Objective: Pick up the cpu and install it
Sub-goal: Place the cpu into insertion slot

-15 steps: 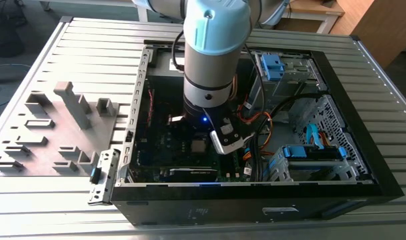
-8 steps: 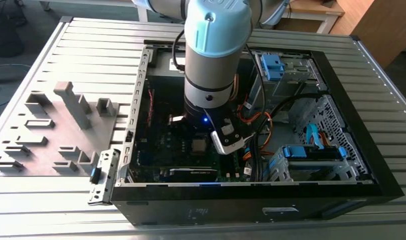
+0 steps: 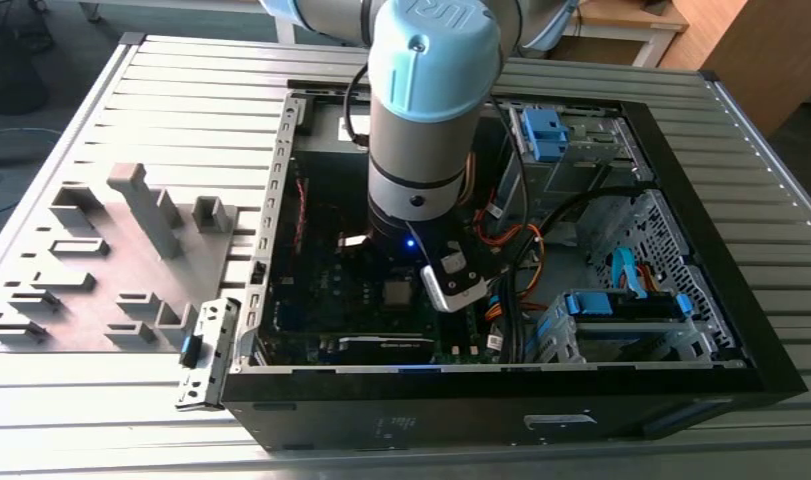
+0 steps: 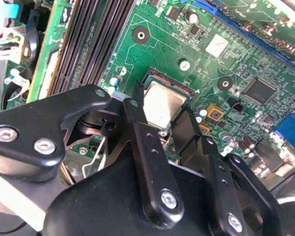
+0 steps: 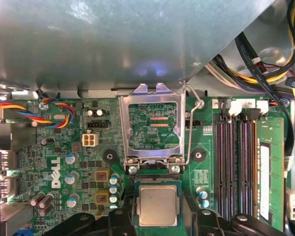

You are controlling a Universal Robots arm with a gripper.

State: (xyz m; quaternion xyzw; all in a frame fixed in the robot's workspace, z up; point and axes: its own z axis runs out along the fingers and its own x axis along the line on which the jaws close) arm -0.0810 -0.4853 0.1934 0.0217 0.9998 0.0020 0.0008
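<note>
Am seeing gripper [image 4: 162,118] hanging low over motherboard [image 5: 64,162] inside computer case [image 3: 512,425]. Fingers [image 4: 137,123] standing spread, flanking cpu [image 5: 158,205] on two sides, just beside its edges; cannot tell whether touching. cpu lying flat in socket [image 4: 160,78], load frame [image 5: 150,128] standing flipped up near it.

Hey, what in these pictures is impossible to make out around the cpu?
Second wrist view: the near edge of the cpu, hidden behind the gripper.
Exterior view: much of the motherboard, blocked by the arm.
First wrist view: parts of the motherboard beside the cpu, covered by the gripper.
</note>
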